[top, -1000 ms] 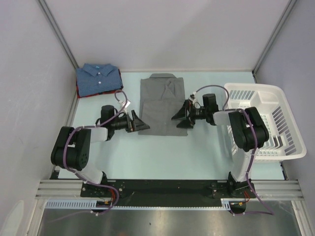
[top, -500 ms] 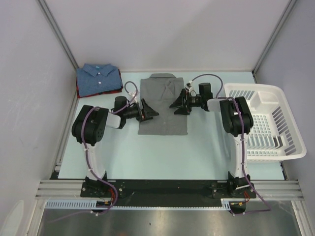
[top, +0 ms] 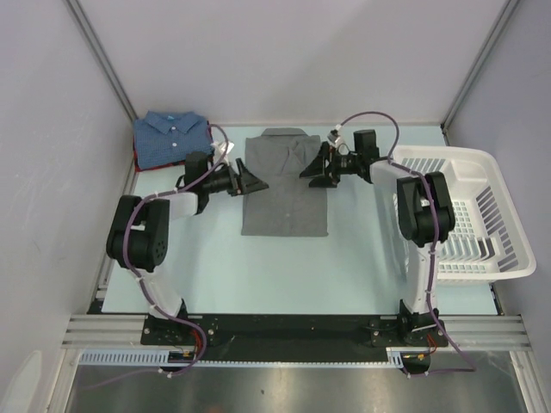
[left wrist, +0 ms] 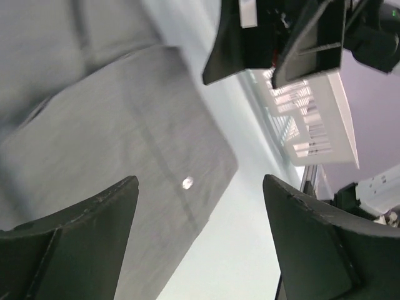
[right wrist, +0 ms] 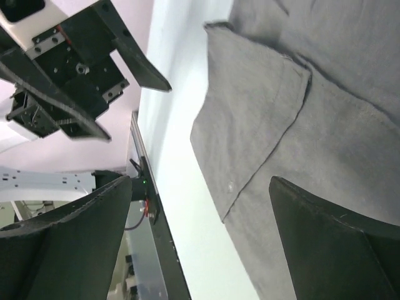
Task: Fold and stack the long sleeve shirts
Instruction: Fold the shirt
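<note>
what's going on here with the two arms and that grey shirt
Two robot arms are working on a folded grey shirt lying in the middle of the table. The left gripper and the right gripper sit at opposite sides of its collar end, facing each other. Both are open and grip nothing. A folded blue shirt lies at the far left corner, and a white basket stands to the right.

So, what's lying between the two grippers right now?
Only the folded grey shirt; its upper half spans from left gripper to right gripper in the top view.
</note>
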